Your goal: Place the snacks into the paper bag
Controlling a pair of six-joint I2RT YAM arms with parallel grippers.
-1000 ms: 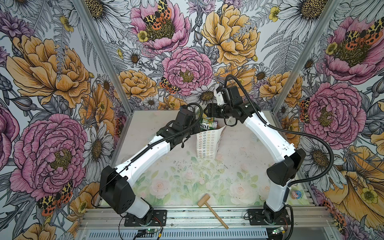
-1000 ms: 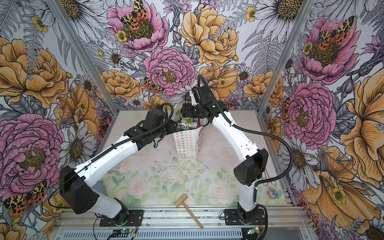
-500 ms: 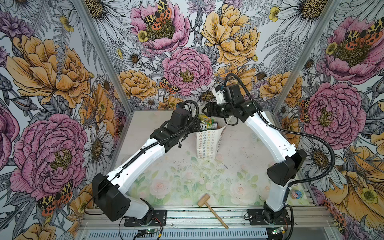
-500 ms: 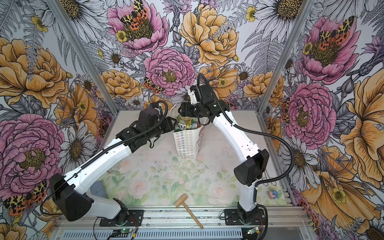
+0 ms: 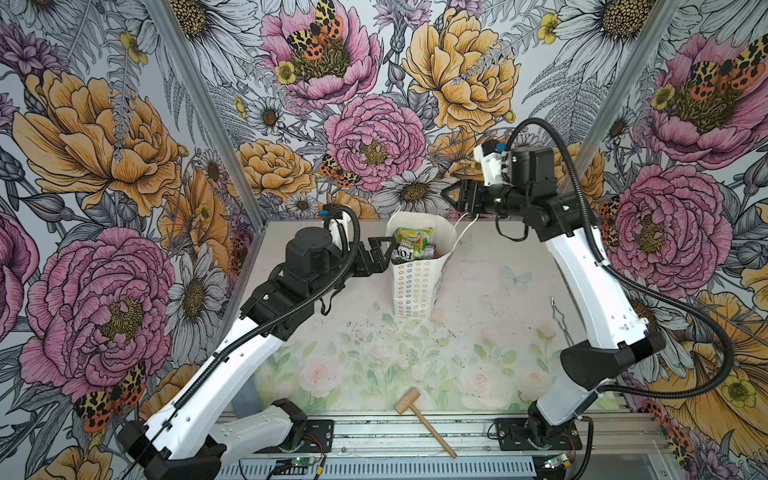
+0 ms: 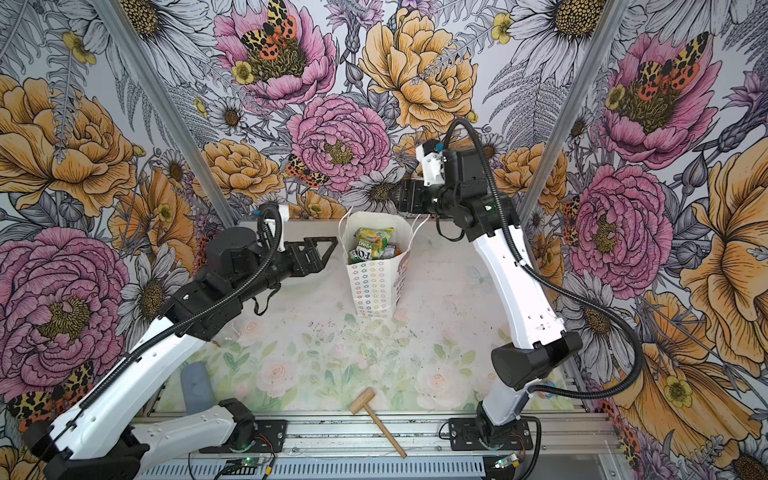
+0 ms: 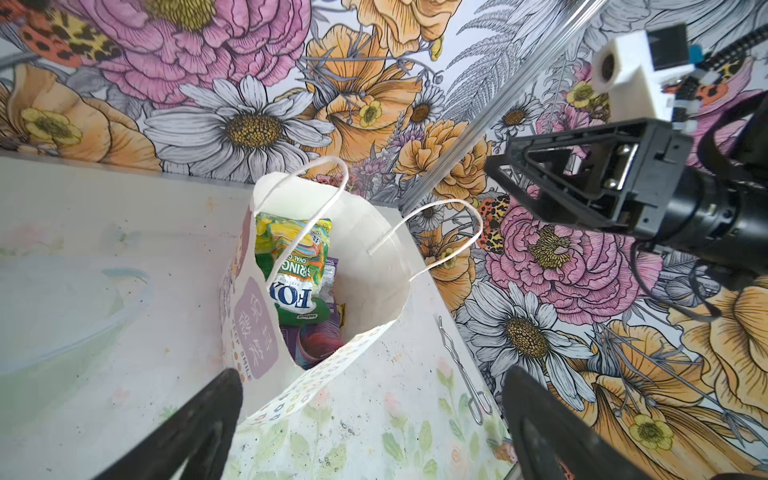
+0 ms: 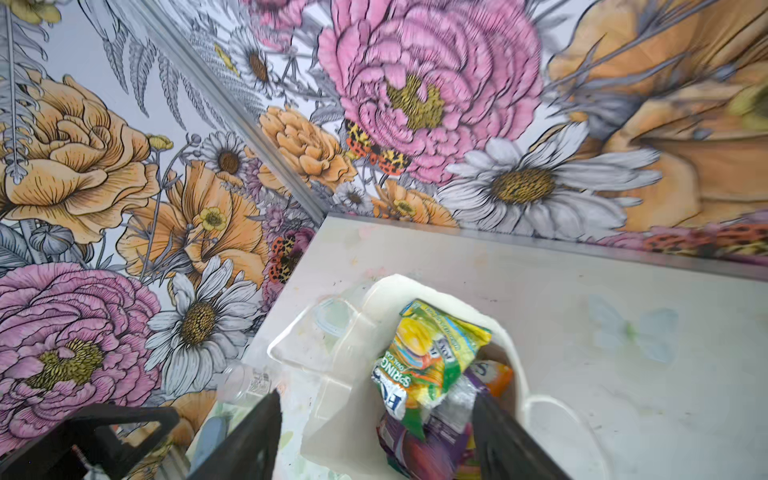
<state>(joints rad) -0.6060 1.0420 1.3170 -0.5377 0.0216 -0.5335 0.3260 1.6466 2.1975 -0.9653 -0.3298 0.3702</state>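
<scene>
My left gripper (image 7: 372, 376) is spread wide, fingers (image 7: 208, 415) far apart with nothing between them. It's empty. It hangs level with the mouth of the paper bag (image 7: 386, 257), just beside the near edge, tips pointing at the opening.

Straight ahead of it, inside the bag, sit the snacks. A green-and-yellow packet (image 7: 293, 249) stands tallest, poking up to the rim, and a purple packet (image 7: 318, 343) is tucked lower beneath it. The bag stands upright on the table (image 7: 104, 208) with its mouth gaping, which is why I can see right down into it.

Across the bag, my right gripper (image 8: 376, 397) hovers above the far side of the opening, jaws parted too and gripping nothing. The white cord handles (image 7: 440, 232) arch up below it, and from the left wrist view they look apart from it. Looking down from the right wrist, I get the same green-and-yellow packet, with an orange packet (image 8: 496, 376) wedged in behind.

I judge the packing close to finished, since no loose packet shows in any view. Well behind both grippers, back toward my bases, lies a wooden mallet (image 5: 419, 415), which is not a snack. Thin wire tongs (image 7: 461, 365) rest past the bag, under my right forearm.

That tall packet sits high at the rim and the bag looks light. I'd draw both grippers off without brushing the paper, or it could tip.
</scene>
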